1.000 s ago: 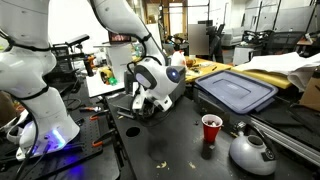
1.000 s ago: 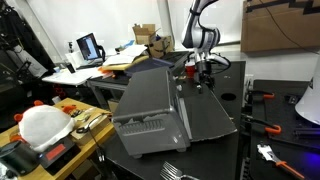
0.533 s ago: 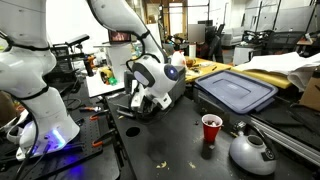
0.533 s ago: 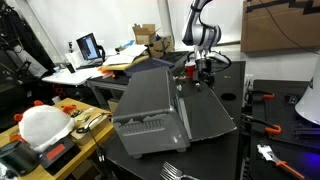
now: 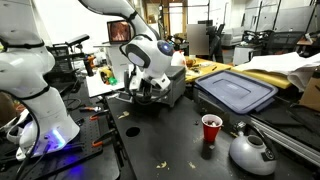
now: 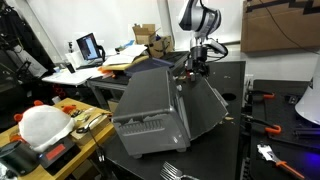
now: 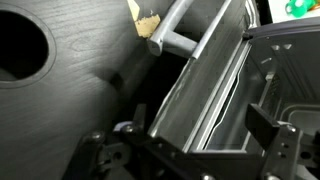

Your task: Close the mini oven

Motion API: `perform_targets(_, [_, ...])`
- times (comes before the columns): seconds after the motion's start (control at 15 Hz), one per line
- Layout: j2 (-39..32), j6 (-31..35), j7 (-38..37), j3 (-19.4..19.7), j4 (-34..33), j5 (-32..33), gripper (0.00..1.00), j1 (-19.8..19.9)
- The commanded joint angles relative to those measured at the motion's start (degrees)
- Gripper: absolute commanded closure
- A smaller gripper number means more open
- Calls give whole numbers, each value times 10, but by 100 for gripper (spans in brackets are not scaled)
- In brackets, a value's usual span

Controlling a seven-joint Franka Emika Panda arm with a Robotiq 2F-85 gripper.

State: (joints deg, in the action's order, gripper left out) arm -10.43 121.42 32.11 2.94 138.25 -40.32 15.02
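The mini oven (image 6: 150, 112) is sitting on the dark counter (image 5: 170, 150), its door (image 6: 205, 105) hanging tilted, partway between flat and shut. The gripper (image 6: 194, 68) is hovering at the door's upper edge. In the wrist view the fingers (image 7: 275, 135) are standing spread apart with the door's rim running between them; whether they are touching it I cannot tell. That view is showing the door's bar handle (image 7: 180, 30) and the oven's grey metal cavity (image 7: 285, 70). An exterior view is showing a red cup (image 5: 211, 130) standing upright beside a silver kettle (image 5: 252, 152), with a blue bin lid (image 5: 235, 92) lying behind them.
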Motion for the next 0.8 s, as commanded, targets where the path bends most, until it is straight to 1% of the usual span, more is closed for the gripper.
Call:
perform_targets(0.0, [69, -13, -43, -1, 23, -7, 0, -38])
perform_targets(0.4, [127, -20, -77, -11, 14, -32, 0, -93])
perform_targets(0.53, [140, -16, -74, -12, 12, -47, 0, -107])
perform_targets(0.73, [150, 8, -61, -17, 8, -73, 0, -128])
